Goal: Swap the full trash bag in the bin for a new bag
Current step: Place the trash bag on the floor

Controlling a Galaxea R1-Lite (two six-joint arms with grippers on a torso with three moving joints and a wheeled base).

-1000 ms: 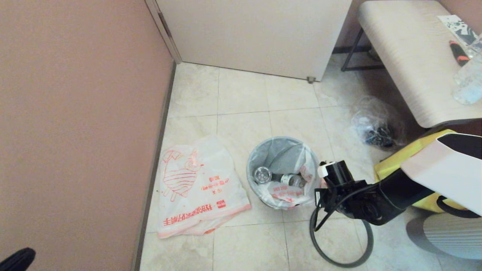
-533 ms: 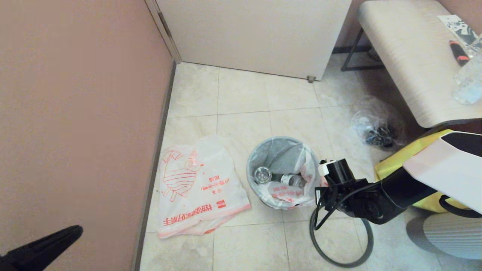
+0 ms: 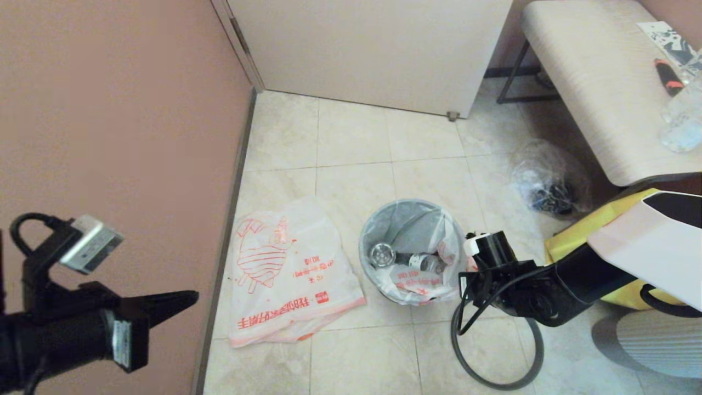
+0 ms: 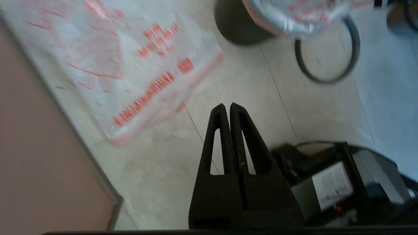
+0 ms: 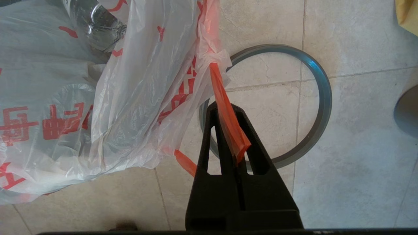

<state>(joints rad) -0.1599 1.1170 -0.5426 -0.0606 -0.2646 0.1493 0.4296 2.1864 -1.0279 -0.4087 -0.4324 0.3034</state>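
Observation:
The full trash bag [image 3: 412,258] sits in the black bin [image 3: 385,298], its white plastic draped over the rim, with bottles inside. My right gripper [image 5: 225,108] is at the bin's right rim, shut on the bag's orange handle [image 5: 228,130]. The new bag [image 3: 285,269] lies flat on the floor left of the bin, its striped cartoon print facing up. My left gripper [image 3: 189,299] hovers at the lower left, above the floor by the wall. It is shut and empty, pointing toward the new bag [image 4: 124,55]. In the left wrist view the left gripper [image 4: 227,106] shows its fingers pressed together.
A thin dark grey hoop [image 3: 496,351] lies on the floor below my right arm [image 3: 526,296]. A clear bag of dark items [image 3: 548,184] and a yellow tote [image 3: 598,230] sit right of the bin. A bench [image 3: 603,93] stands at the back right. A pink wall [image 3: 109,137] bounds the left.
My left arm has come down into view from the lower left corner and moved right, toward the new bag. The right gripper has stayed at the bin's rim.

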